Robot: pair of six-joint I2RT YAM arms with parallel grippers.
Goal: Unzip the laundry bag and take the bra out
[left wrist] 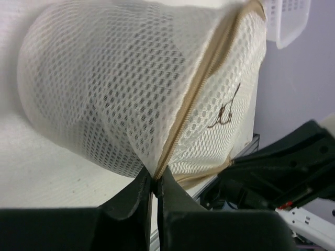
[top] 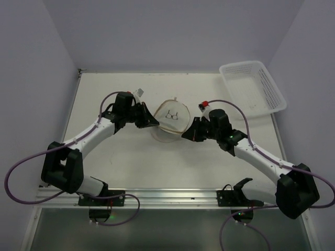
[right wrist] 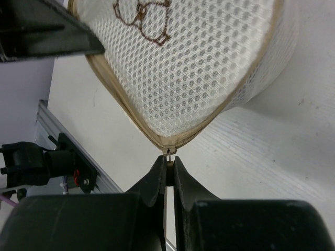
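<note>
White table [top: 104, 172] spreads beneath the laundry bag [top: 170, 123]. Left gripper [top: 152, 123] clamps its tan rim [left wrist: 201, 89]; right gripper [top: 186, 135] pinches its zipper pull [right wrist: 168, 152].

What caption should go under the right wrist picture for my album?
The right gripper pinches the zipper pull on the mesh laundry bag.

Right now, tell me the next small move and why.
Probably draw the right gripper along the tan rim to unzip: it pinches the zipper pull, the left gripper clamps the other side of the laundry bag, and the bag looks fully closed.
</note>
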